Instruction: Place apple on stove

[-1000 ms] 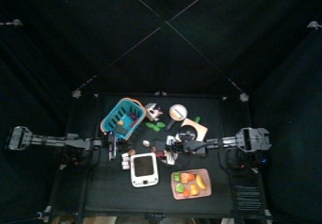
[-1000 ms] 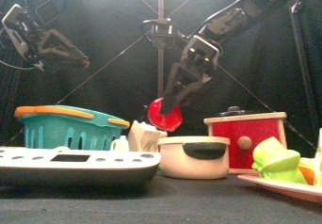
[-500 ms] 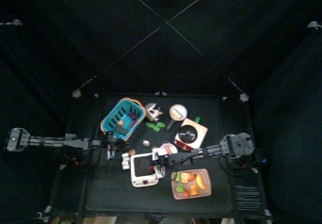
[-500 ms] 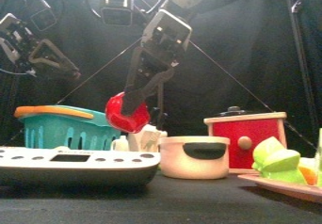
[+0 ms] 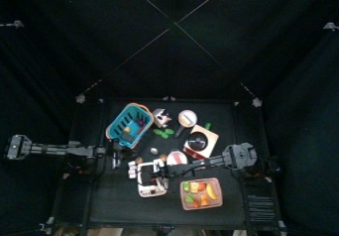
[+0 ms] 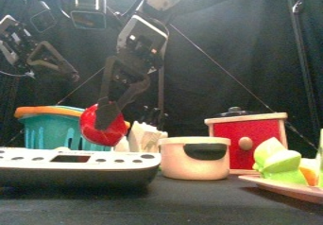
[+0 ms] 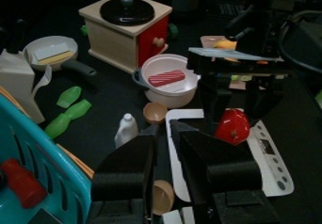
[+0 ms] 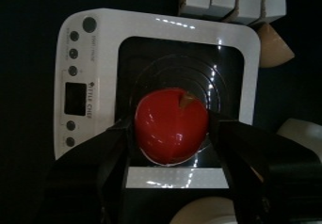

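Got the apple (image 8: pixel 171 124) pinched tight in my right gripper (image 8: pixel 172 145), hanging just above the white stove (image 8: pixel 104 40), not touching as far as I can see; my left gripper (image 7: pixel 168 179) idles on its own side, jaws barely parted, holding nothing.

Teal slatted plastic basket with orange rim (image 6: pixel 70 125) at nine o'clock. Cream round pot with dark side handle (image 6: pixel 194 157) at centre. Red wooden box with black knob lid (image 6: pixel 247 140) toward three o'clock, beside green and orange toy food (image 6: pixel 280 161) on a salmon tray (image 6: pixel 288 188).
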